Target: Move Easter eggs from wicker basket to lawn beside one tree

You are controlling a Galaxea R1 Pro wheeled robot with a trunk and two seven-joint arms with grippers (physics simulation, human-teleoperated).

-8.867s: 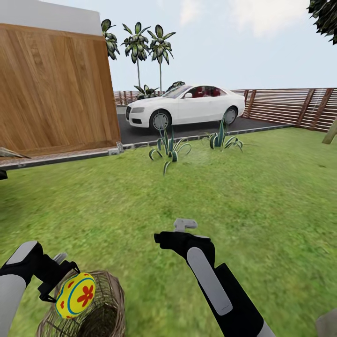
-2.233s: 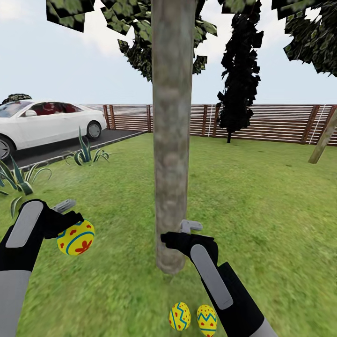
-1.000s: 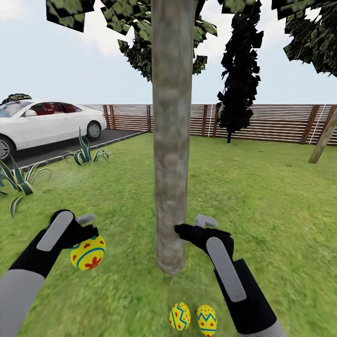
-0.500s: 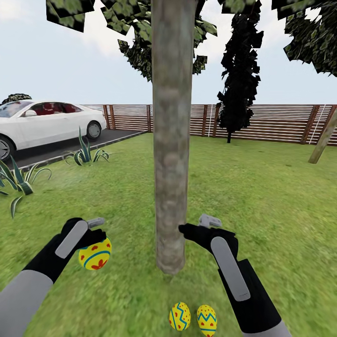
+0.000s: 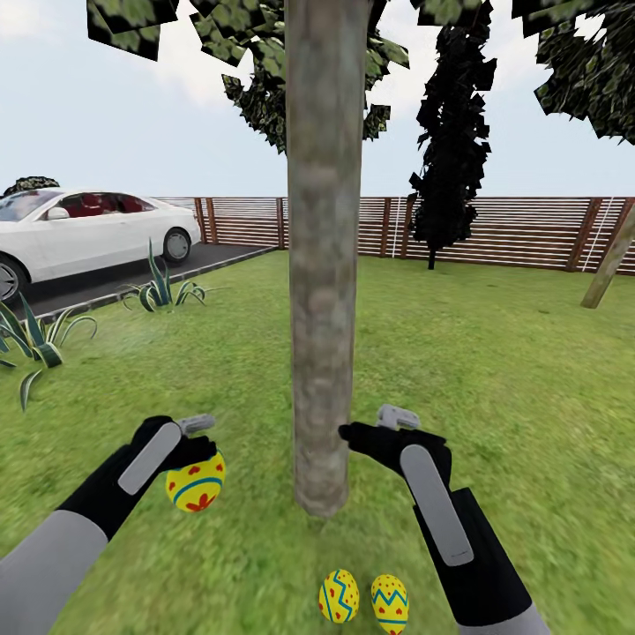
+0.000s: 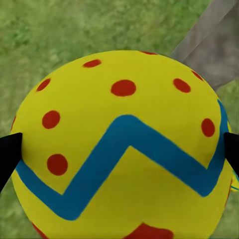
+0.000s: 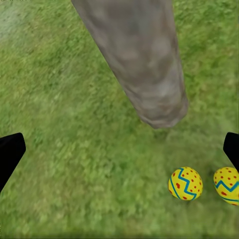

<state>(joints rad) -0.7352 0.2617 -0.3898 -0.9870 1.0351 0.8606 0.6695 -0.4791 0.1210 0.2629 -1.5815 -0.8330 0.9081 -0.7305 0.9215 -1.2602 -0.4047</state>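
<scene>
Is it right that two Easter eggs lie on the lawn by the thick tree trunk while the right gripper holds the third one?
Not quite: the left gripper holds the third Easter egg, as the head view shows. The right gripper is open with nothing between its fingers. The other two Easter eggs do lie on the lawn near the thick tree trunk.

Count: three eggs, one thick trunk, one car.

Two eggs (image 5: 339,596) (image 5: 389,603) are lying on the lawn (image 5: 494,370) just before the trunk (image 5: 323,265); a third egg (image 5: 196,481) is hanging left of the trunk. One black cypress (image 5: 451,141) and one white car (image 5: 84,231) are standing beyond it, and two spiky plants (image 5: 161,289) (image 5: 31,339) are growing left of it.
</scene>
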